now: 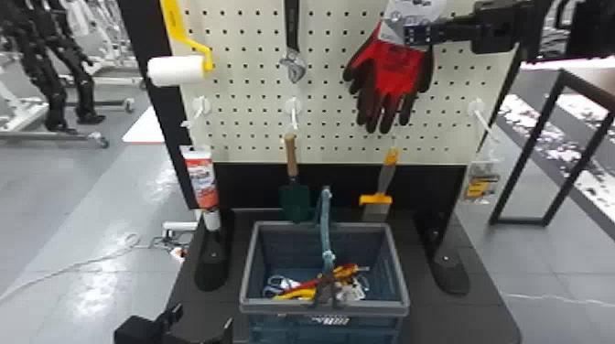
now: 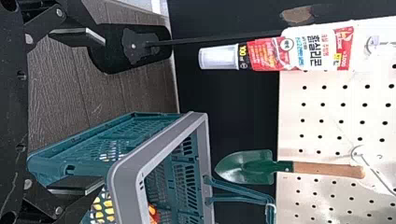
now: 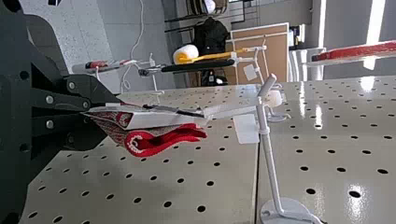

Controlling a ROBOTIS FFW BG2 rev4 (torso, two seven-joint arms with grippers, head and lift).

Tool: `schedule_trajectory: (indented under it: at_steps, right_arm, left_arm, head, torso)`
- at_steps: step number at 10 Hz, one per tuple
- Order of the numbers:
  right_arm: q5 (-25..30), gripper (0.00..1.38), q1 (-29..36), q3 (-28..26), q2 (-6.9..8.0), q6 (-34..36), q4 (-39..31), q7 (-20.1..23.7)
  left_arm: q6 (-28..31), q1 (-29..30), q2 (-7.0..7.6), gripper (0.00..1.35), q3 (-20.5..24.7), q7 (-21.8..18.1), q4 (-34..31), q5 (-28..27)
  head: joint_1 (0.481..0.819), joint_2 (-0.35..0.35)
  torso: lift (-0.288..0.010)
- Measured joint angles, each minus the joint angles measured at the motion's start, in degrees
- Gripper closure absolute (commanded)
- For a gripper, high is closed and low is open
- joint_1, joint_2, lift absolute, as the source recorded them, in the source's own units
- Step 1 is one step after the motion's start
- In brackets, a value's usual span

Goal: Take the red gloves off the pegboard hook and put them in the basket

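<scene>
The red gloves point(image 1: 394, 68) hang fingers-down against the pegboard, under a pale header card. My right gripper point(image 1: 409, 34) comes in from the right at the card, over the cuffs. Seen from the right wrist, my right gripper point(image 3: 88, 112) is shut on the gloves point(image 3: 159, 140) and their card, whose far end reaches the white hook point(image 3: 268, 154); whether it is still threaded there I cannot tell. The basket point(image 1: 247, 279) stands on the table below. Left of its front, my left gripper point(image 1: 202, 318) is parked open; in its wrist view the left gripper point(image 2: 88, 112) is beside the basket point(image 2: 126, 172).
Inside the basket lie scissors point(image 1: 274, 286) and several tools; its handle point(image 1: 325, 219) stands up. Around the pegboard point(image 1: 247, 91) hang a paint roller point(image 1: 176, 71), wrench point(image 1: 293, 45), red-white tube point(image 1: 201, 183), trowel point(image 1: 295, 201), scraper point(image 1: 384, 183) and small pack point(image 1: 480, 185).
</scene>
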Motion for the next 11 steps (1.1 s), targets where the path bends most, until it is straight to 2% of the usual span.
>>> schedule_trajectory:
  at_steps: [8,11]
  right_arm:
    - [-0.5,1.3,0.3,-0.2,0.0,0.0,-0.1,0.1]
    - [1.1,1.3,1.3,-1.3,-1.39,1.3,-4.0,0.2]
  left_arm:
    - [0.1,0.0,0.0,0.24,-0.1,0.0,0.0,0.0]
    - [0.0,0.2,0.0,0.24,0.0,0.0,-0.1,0.4]
  head:
    - [0.549,0.0]
    - [0.549,0.0]
  torso:
    - [-0.1]
    - [-0.1]
